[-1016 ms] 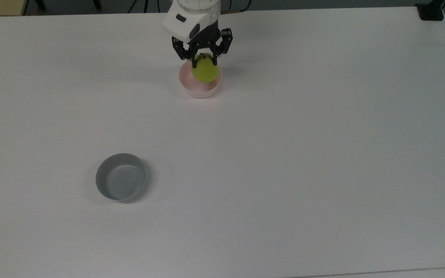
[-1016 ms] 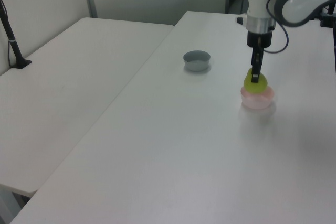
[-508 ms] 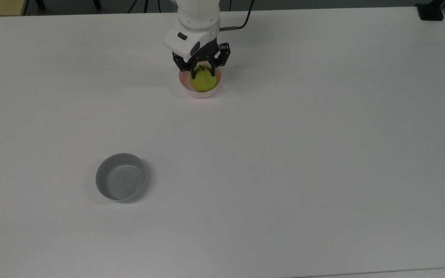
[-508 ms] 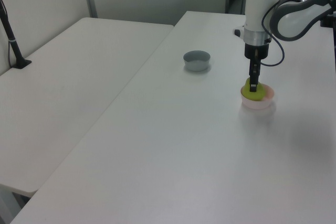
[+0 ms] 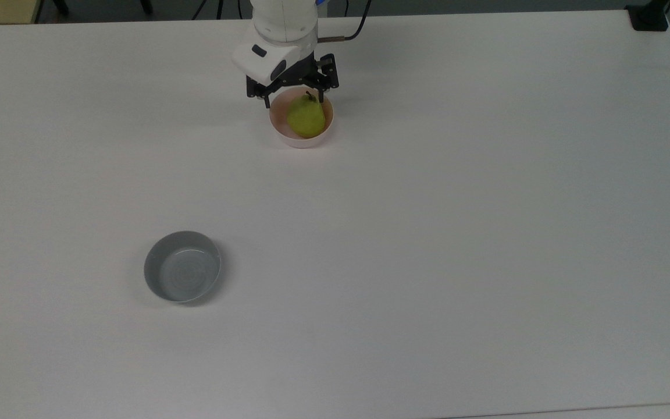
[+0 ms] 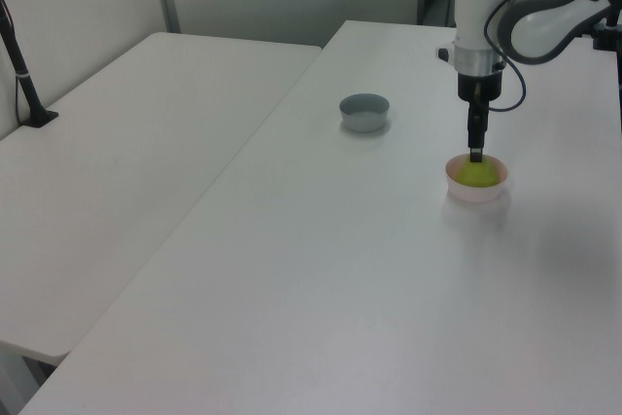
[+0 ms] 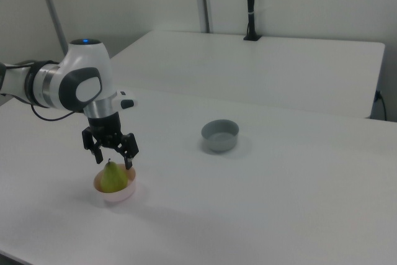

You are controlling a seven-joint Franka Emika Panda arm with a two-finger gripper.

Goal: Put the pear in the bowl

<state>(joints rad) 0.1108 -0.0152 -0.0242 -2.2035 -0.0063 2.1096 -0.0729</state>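
Now the pear [image 5: 306,118] sits inside the pink bowl [image 5: 286,134], stem up and tipped a little toward the top view's right. In the right view it stands nearly upright, its body well above the bowl's rim. The pincer [image 5: 292,96] hangs just above it with its fingers spread wide, one on each side of the stem, gripping nothing. In the right view there is a clear gap between the fingertips [image 7: 129,164] and the fruit.

By the look of it, the placing is done: fruit in the right bowl, and the grey bowl [image 5: 182,274] stands well apart on the white surface [image 5: 486,233], not involved at all.

How would that pear handle? Judging by its size it looks light, and firm enough to take a squeeze. But the skin is smooth and the shape tapers, so a grip high on the neck could slip. The wide belly looks like the safer place to hold, fingers on opposite flanks. The stem is too thin to trust. It also stands tall in a shallow bowl, so a careless brush on the way up could topple it.
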